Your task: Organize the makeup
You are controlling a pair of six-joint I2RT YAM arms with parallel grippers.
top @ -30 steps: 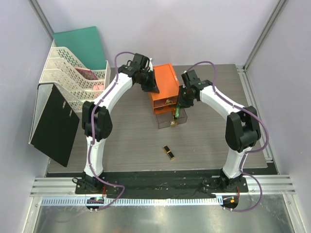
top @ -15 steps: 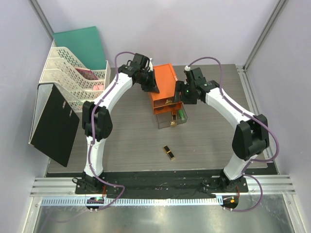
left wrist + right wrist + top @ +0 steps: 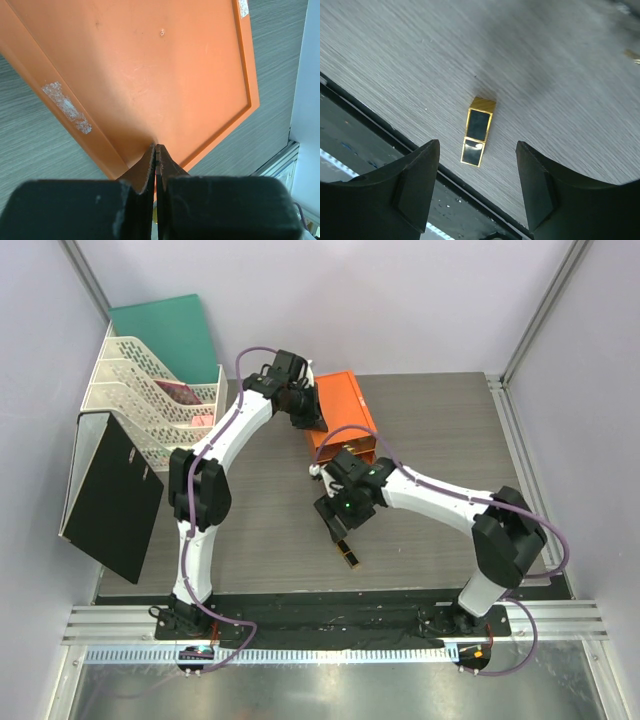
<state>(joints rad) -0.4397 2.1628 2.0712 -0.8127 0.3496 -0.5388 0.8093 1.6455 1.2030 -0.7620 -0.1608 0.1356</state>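
Observation:
A black-and-gold lipstick case (image 3: 349, 556) lies flat on the table near the front edge. In the right wrist view the case (image 3: 479, 125) lies on the table below the gap between the two fingers. My right gripper (image 3: 338, 524) (image 3: 476, 145) is open and empty, hovering just above it. My left gripper (image 3: 312, 421) (image 3: 156, 148) is shut, its tips pressed on the lid of the orange drawer box (image 3: 347, 400) (image 3: 165, 75). The right arm hides the drawer and the green tube. No peach bottles show.
White file trays (image 3: 140, 400), a black binder (image 3: 115, 495) and a green folder (image 3: 170, 330) stand at the left. A black strip (image 3: 380, 150) runs along the table's front edge close to the lipstick case.
My right gripper left the green tube in the open drawer, then swung forward and down over the lipstick case, open. The left gripper has not moved.

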